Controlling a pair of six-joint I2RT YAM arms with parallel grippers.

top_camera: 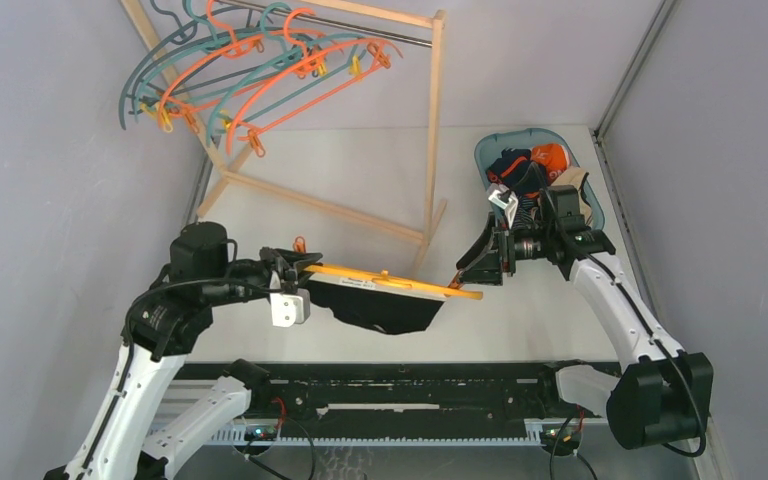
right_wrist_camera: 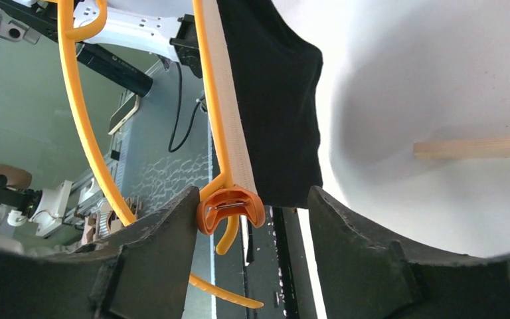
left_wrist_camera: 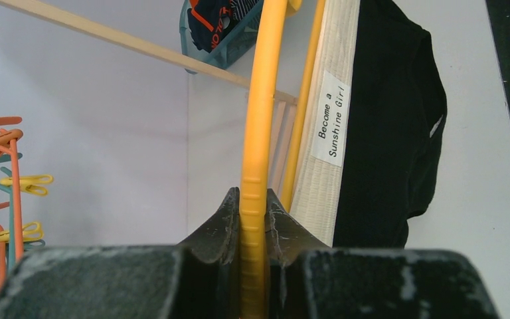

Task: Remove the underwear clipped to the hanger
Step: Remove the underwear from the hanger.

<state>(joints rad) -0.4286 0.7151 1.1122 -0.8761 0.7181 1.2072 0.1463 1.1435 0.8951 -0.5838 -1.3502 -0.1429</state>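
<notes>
A yellow hanger (top_camera: pixel 390 282) is held level above the table between my arms. Black underwear (top_camera: pixel 385 308) with a white labelled waistband (left_wrist_camera: pixel 329 119) hangs clipped under it. My left gripper (top_camera: pixel 295 272) is shut on the hanger's yellow bar (left_wrist_camera: pixel 257 133) at its left end. My right gripper (top_camera: pixel 472 270) is open at the hanger's right end. In the right wrist view an orange clip (right_wrist_camera: pixel 231 209) pinching the waistband sits between the fingers (right_wrist_camera: pixel 156 246), against the left one. The black cloth (right_wrist_camera: pixel 272 100) hangs beyond it.
A teal basket (top_camera: pixel 488 150) at the back right holds several briefs (top_camera: pixel 525 170). A wooden rack (top_camera: pixel 432 120) at the back carries teal and orange hangers (top_camera: pixel 250 70) with yellow clips. The rack's foot rail (top_camera: pixel 330 205) lies just behind the held hanger.
</notes>
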